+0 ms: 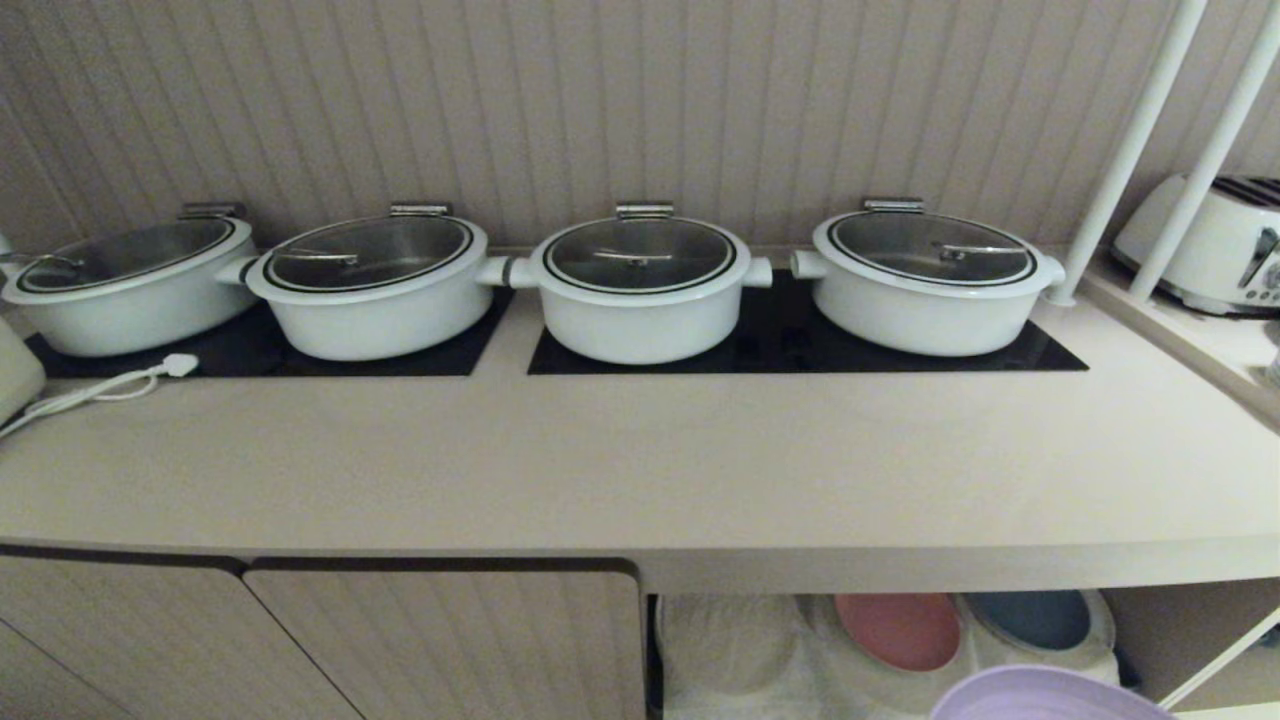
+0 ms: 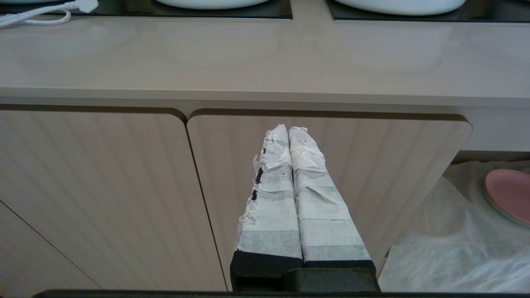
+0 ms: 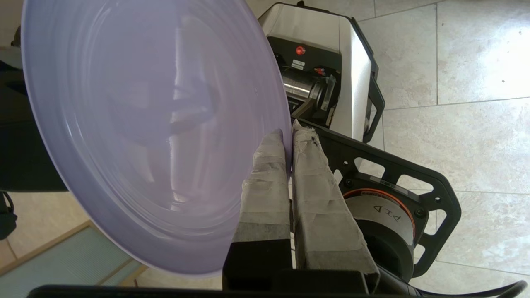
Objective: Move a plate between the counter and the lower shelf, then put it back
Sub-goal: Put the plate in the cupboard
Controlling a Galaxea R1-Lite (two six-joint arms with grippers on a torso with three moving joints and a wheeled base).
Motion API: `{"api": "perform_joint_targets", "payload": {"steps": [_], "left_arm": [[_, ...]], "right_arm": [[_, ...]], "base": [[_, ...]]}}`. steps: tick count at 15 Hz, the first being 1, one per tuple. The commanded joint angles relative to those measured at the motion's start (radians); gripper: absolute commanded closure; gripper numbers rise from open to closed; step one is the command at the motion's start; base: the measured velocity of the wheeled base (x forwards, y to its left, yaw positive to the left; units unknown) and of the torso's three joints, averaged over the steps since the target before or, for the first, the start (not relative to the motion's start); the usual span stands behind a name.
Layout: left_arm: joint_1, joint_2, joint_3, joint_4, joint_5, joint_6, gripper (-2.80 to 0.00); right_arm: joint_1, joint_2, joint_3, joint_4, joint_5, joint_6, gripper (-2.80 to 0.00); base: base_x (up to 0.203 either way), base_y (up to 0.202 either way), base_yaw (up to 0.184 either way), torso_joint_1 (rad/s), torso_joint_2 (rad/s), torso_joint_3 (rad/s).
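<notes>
My right gripper [image 3: 288,134] is shut on the rim of the lilac plate [image 3: 145,124], which it holds off the floor beside the robot's base. In the head view only the plate's [image 1: 1045,697] top edge shows, low at the right, in front of the lower shelf [image 1: 740,650] and below the counter [image 1: 640,460]. The right gripper itself is outside the head view. The shelf's white cloth lining shows in the left wrist view too. My left gripper [image 2: 288,129] is shut on nothing, parked facing a cabinet door under the counter.
Several white lidded pots [image 1: 640,285] stand on black cooktop panels at the counter's back. A pink plate [image 1: 898,630] and a blue plate [image 1: 1035,618] lie on the shelf. A white plug and cord [image 1: 120,385] lie at the left, a toaster [image 1: 1215,245] at the far right.
</notes>
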Motion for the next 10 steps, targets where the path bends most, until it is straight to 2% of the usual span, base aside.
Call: {"api": "perform_joint_targets", "payload": {"steps": [1, 6, 10], "left_arm": [[0.0, 0.001, 0.0, -0.001, 0.0, 0.0, 0.0], [0.0, 0.001, 0.0, -0.001, 0.0, 0.0, 0.0], [0.0, 0.001, 0.0, -0.001, 0.0, 0.0, 0.0]], "right_arm": [[-0.005, 0.002, 0.0, 0.006, 0.004, -0.001, 0.0], [-0.005, 0.004, -0.002, 0.005, 0.004, -0.001, 0.0], [-0.005, 0.002, -0.003, 0.005, 0.004, -0.001, 0.0]], "base": [[0.0, 0.0, 0.0, 0.0, 0.0, 0.0], [0.0, 0.0, 0.0, -0.01, 0.01, 0.013], [0.0, 0.0, 0.0, -0.142, 0.32, 0.164]]}}
